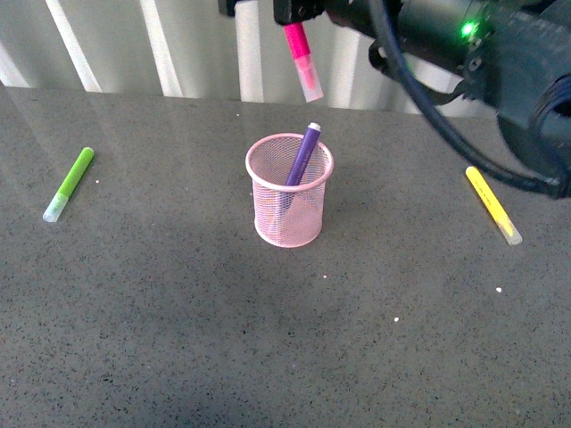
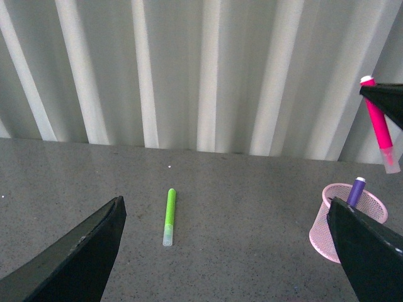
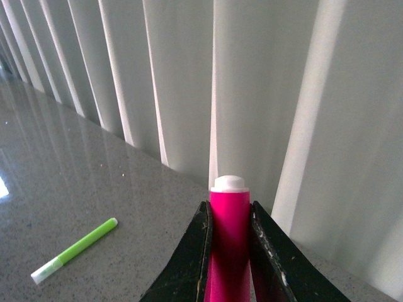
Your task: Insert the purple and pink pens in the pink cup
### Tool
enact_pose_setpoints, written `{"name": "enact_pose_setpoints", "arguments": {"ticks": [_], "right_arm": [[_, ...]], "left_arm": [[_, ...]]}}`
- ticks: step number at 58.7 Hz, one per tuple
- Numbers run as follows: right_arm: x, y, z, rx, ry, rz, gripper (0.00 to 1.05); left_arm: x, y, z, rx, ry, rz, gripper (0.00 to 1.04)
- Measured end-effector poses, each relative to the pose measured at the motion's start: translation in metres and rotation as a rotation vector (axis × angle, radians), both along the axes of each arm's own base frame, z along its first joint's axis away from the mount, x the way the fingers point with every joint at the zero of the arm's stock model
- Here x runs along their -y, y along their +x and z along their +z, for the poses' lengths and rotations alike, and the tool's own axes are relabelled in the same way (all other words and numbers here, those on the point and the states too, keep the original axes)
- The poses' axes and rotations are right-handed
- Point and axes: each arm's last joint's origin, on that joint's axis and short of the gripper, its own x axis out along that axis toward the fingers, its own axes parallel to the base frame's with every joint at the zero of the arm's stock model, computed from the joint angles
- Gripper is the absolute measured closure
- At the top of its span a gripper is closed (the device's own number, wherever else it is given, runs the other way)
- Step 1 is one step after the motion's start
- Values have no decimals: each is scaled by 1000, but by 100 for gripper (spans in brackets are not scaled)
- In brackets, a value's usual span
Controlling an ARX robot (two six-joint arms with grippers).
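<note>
Half done: pinched pink pen (image 1: pixel 303 58) cap-down in right hand (image 3: pixel 230 207), high over pink cup (image 1: pixel 285 218) below, seemingly for dropping beside purple pen (image 1: pixel 302 159) leaning inside, with left hand (image 2: pixel 225 200) spread, idle.

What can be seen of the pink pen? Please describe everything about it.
The pink pen is a short marker with a glossy magenta barrel that looks plastic, a translucent clear cap at its lower end and a white plug at its upper end. It hangs in the air, slightly tilted, cap down. In the front view it is above the pink cup, not yet inside it. The jaws of the right gripper are shut on its upper barrel; nothing else touches it.
</note>
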Motion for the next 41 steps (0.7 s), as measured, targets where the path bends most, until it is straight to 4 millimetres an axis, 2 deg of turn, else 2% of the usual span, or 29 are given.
{"name": "enact_pose_setpoints", "arguments": {"ticks": [5, 13, 33, 41], "right_arm": [[-8, 3, -18, -18, -27, 40, 93], [-13, 8, -32, -37, -47, 66, 93], [-17, 27, -42, -60, -35, 58, 93], [-16, 34, -53, -74, -43, 55, 93]], "left_arm": [[0, 0, 0, 0, 0, 0, 7], [0, 0, 0, 0, 0, 0, 7], [0, 0, 0, 0, 0, 0, 7], [0, 0, 0, 0, 0, 0, 7]]}}
